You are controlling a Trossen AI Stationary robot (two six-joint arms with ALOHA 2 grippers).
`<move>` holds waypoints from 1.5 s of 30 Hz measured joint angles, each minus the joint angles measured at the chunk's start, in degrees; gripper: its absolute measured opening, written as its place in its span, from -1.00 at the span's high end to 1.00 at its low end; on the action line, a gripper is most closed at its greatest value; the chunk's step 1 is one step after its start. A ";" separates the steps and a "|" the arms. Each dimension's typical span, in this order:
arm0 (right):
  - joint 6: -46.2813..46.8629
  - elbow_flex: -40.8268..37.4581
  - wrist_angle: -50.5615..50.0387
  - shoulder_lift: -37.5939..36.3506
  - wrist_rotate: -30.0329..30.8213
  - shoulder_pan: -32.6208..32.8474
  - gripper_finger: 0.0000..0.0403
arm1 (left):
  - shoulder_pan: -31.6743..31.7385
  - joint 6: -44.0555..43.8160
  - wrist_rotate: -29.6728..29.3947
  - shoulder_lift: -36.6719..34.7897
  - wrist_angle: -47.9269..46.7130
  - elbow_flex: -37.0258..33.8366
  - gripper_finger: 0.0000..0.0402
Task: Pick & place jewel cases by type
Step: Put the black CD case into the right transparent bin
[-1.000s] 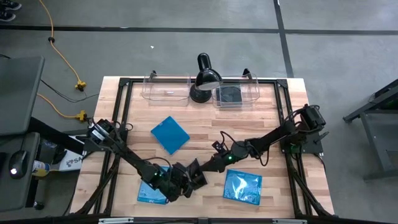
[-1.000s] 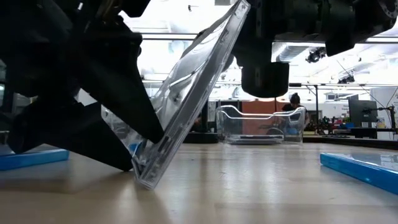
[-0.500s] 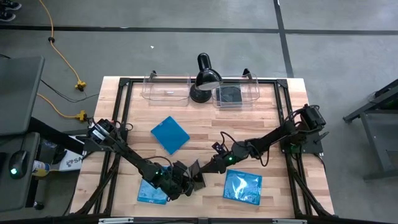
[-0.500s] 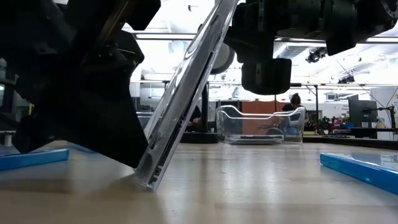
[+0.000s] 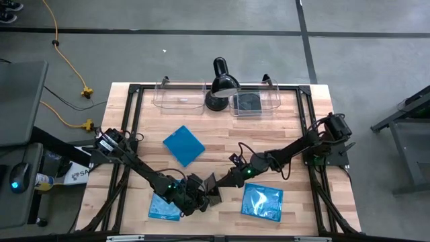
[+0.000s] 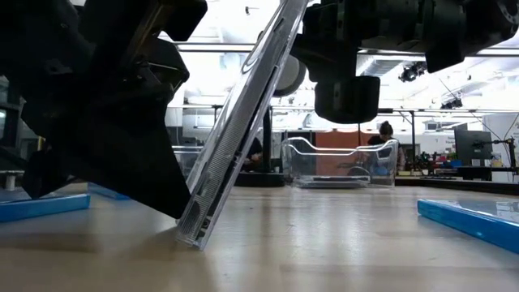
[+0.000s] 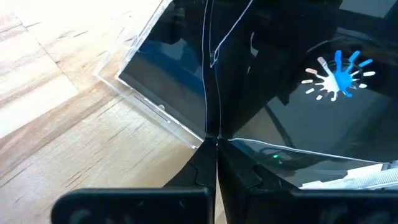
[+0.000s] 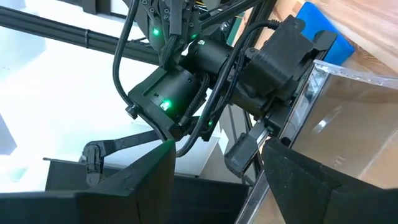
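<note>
Wooden slatted table [image 5: 222, 144] on grey floor, seen from above. Two clear bins at far edge: left bin [image 5: 179, 95], right bin [image 5: 254, 99] holding one dark jewel case [image 5: 250, 102]; black desk lamp [image 5: 220, 85] between them. Blue jewel case [image 5: 183, 144] lying flat left of centre; second blue case [image 5: 262, 201] near right front; third blue case [image 5: 162, 208] at left front, partly under left arm. Left gripper [image 5: 196, 197] and right gripper [image 5: 219, 184] meeting at front centre over a tilted clear-fronted jewel case [image 5: 210, 183].

Low view: clear-fronted case [image 6: 235, 138] standing steeply on its lower edge on table top [image 6: 324, 243], lower part held in fingertips of left gripper [image 6: 113, 122], top leaning right; right gripper [image 6: 340, 57] above its upper end. Blue cases at left [image 6: 40, 207] and right [image 6: 470, 219]; clear bin [image 6: 340, 162] and a person [image 6: 383, 130] behind.

Left wrist view: fingers [image 7: 186, 177] closed together on edge of the clear-fronted case [image 7: 168, 68], glossy front reflecting.

Right wrist view: right fingers [image 8: 124, 186] spread apart, edge of the case [image 8: 311, 112] between them; left arm's wrist [image 8: 205, 68] beyond; clamping not discernible.
</note>
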 joint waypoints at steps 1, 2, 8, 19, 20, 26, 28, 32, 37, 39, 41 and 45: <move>0.00 -0.01 0.50 0.03 0.06 0.00 -0.17 | 0.00 0.04 0.00 0.00 -0.04 0.00 1.00; 0.00 -0.05 1.05 0.06 0.05 0.00 -0.17 | 0.00 0.07 0.00 0.00 -0.06 0.00 1.00; 0.00 -0.10 3.47 0.12 0.54 0.00 -0.17 | -0.02 0.19 -0.53 0.02 -0.12 0.00 1.00; -1.06 -0.16 2.47 0.25 3.15 -0.04 -0.17 | 0.00 1.69 -4.81 0.15 2.27 -0.11 1.00; -1.08 -0.15 2.48 0.23 3.65 -0.04 -0.17 | 0.04 1.69 -4.97 0.15 2.43 -0.11 1.00; -1.07 -0.11 0.66 0.12 3.89 -0.11 -0.17 | 0.73 3.07 -4.62 0.17 3.69 -0.11 1.00; -0.72 -0.08 -1.43 0.12 3.05 -0.11 -0.17 | 0.97 3.13 -4.46 0.17 3.82 -0.11 1.00; -0.09 -0.07 -6.34 0.08 0.55 0.06 -0.17 | 1.22 4.42 -4.12 0.17 4.05 -0.11 1.00; 0.82 -0.04 -11.33 0.03 -1.80 0.07 -0.17 | 1.44 5.36 -3.29 0.17 4.32 -0.11 1.00; 1.62 -0.04 -13.27 0.03 -2.42 0.07 -0.17 | 1.42 6.37 -2.57 0.17 4.37 -0.11 1.00; 2.09 -0.04 -14.95 0.03 -3.59 0.07 -0.17 | 1.42 6.43 -2.27 0.17 4.35 -0.11 1.00; 3.02 -0.04 -18.19 0.03 -4.73 0.07 -0.13 | 1.42 6.63 -1.57 0.13 4.22 -0.11 1.00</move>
